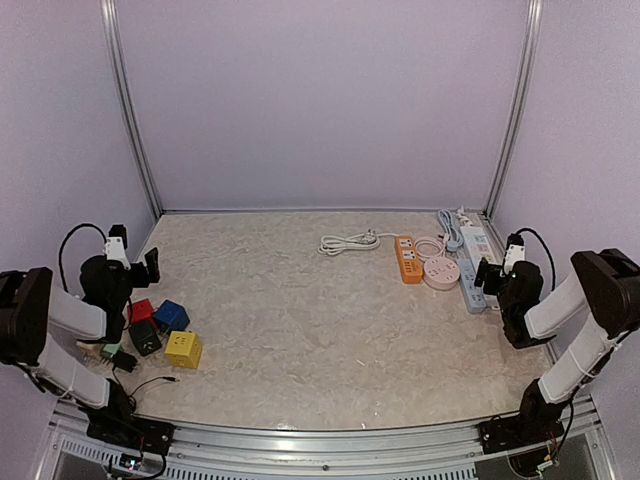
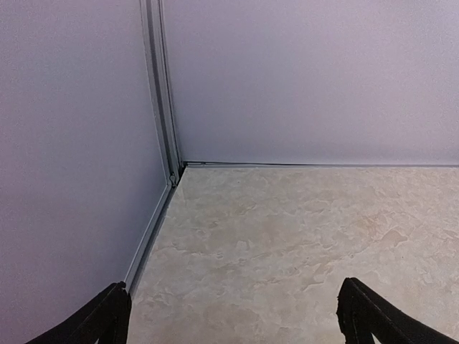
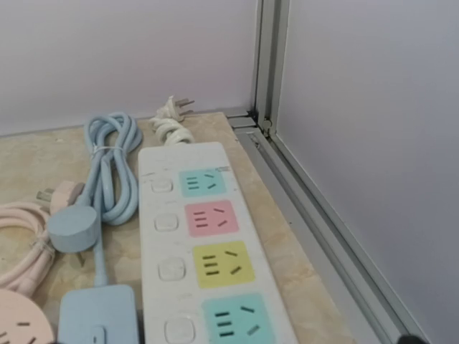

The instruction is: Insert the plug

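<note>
**While both hands wait released, the plugs lie loose at the right**

Top view: the left hand hangs spread and holds nothing at the left edge, above a cluster of coloured cubes. The right hand, also spread and holding nothing, sits just beside the blue strip. An orange strip lies to the left of that.

Left wrist view: two dark fingers stand far apart in the lower corners, over bare surface.

Right wrist view: the white strip runs down the centre. The white plug lies off its upper end, and the blue plug and pink plug lie loose at the left.
</note>
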`<state>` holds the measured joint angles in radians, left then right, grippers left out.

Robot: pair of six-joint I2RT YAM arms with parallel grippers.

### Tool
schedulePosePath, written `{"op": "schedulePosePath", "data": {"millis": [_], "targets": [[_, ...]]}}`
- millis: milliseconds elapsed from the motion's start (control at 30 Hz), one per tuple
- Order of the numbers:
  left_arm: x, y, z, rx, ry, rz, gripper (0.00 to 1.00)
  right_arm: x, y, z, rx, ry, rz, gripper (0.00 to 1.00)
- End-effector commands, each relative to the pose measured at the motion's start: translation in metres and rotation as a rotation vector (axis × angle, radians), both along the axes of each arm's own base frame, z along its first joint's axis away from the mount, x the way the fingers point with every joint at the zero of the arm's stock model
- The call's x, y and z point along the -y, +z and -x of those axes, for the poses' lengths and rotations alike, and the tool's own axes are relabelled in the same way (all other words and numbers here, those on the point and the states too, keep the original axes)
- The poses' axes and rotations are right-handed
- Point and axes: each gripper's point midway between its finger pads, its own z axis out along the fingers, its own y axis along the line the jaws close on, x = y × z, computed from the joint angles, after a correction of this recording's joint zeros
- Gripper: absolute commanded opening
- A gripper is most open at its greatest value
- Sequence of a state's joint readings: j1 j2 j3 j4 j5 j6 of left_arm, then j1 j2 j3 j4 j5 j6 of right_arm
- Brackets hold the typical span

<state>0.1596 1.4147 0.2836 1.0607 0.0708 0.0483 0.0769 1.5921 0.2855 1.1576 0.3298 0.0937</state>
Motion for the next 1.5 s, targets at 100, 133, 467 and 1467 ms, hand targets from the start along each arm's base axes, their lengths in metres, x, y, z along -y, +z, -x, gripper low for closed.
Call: {"op": "schedulePosePath", "data": {"millis": [100,133,467,1467], "targets": [[0.0,-0.005,-0.002,-0.018,-0.003,0.012,0.99,-0.004,0.005,-0.004,-0.011,0.022,-0.007,1.0],[0.0,-0.005,-0.002,-0.02,-0.003,0.011,0.99,-0.006,0.008,-0.005,-0.012,0.039,-0.003,1.0],[-0.026,0.033,-0.026,-0.174,0.039,0.095,0.99,-0.06,0.073,-0.04,-0.283,0.236,-0.275,0.88],[0.067,0.069,0.063,-0.782,-0.427,-0.163,0.99,-0.215,-0.093,-0.138,-1.095,0.251,-0.092,0.84]]}}
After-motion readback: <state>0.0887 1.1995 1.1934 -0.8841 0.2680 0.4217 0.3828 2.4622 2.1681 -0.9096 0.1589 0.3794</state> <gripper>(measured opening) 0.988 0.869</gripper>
